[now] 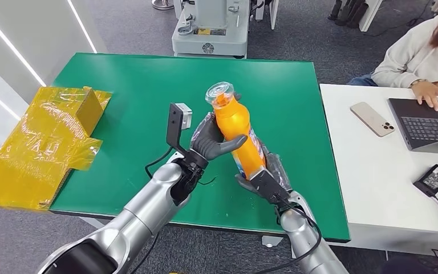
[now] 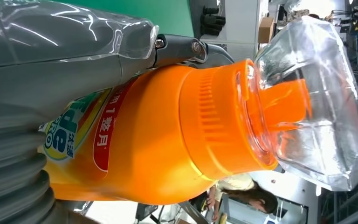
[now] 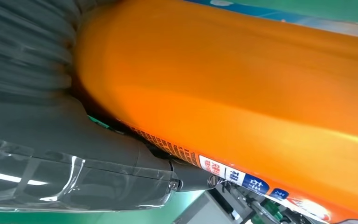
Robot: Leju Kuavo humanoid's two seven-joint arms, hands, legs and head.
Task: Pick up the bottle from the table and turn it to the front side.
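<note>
Bottle: one orange bottle point(image 1: 236, 134) with a clear cap point(image 1: 219, 93) over its orange spout, lifted off the green table point(image 1: 137, 85), tilted, near the middle of the head view.
Label: printed panel with red and blue patches point(image 2: 81, 135) runs along the body; I judge it is partly turned away from the camera, so the turn is not finished.
Handling: likely a stiff plastic body, smooth and a bit slippery; the thin clear cap looks fragile, so hold the body, not the cap.
Left hand: left hand point(image 1: 214, 141) wraps its fingers round the upper body just below the neck.
Right hand: right hand point(image 1: 265, 180) grips the lower body from beneath.
Count: one bottle, two hands on it.
Around: yellow wrapped box point(image 1: 45, 142) at left; white table point(image 1: 376, 171) at right with one phone point(image 1: 372, 119) and one laptop point(image 1: 428, 123); a seated person point(image 1: 422, 51) at upper right.
</note>
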